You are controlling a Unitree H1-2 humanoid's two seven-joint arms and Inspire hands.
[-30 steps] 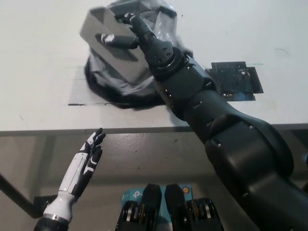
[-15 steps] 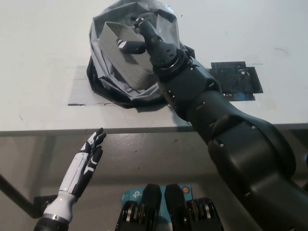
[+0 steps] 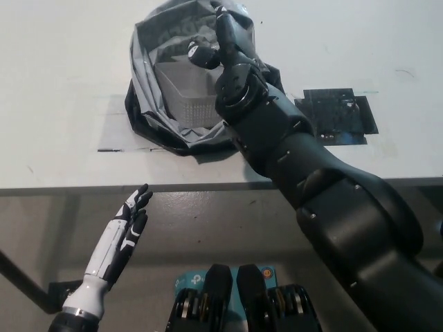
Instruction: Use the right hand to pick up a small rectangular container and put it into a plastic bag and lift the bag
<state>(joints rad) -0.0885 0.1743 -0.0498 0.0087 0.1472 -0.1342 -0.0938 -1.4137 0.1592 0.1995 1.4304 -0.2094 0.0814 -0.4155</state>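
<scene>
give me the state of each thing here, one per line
container: inside the bag, upright, open top up
plastic bag: on the table, mouth open, not lifted
right hand: over the bag's mouth, just above the container; grip unclear
left hand: open, held still in front of the table edge, holding nothing
dark patch: flat on the table, right of the bag

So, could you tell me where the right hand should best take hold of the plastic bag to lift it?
Probably the bag's raised rim on the right, nearest the right hand, coming from above: the mouth gapes upward and the container sits inside it.
</scene>
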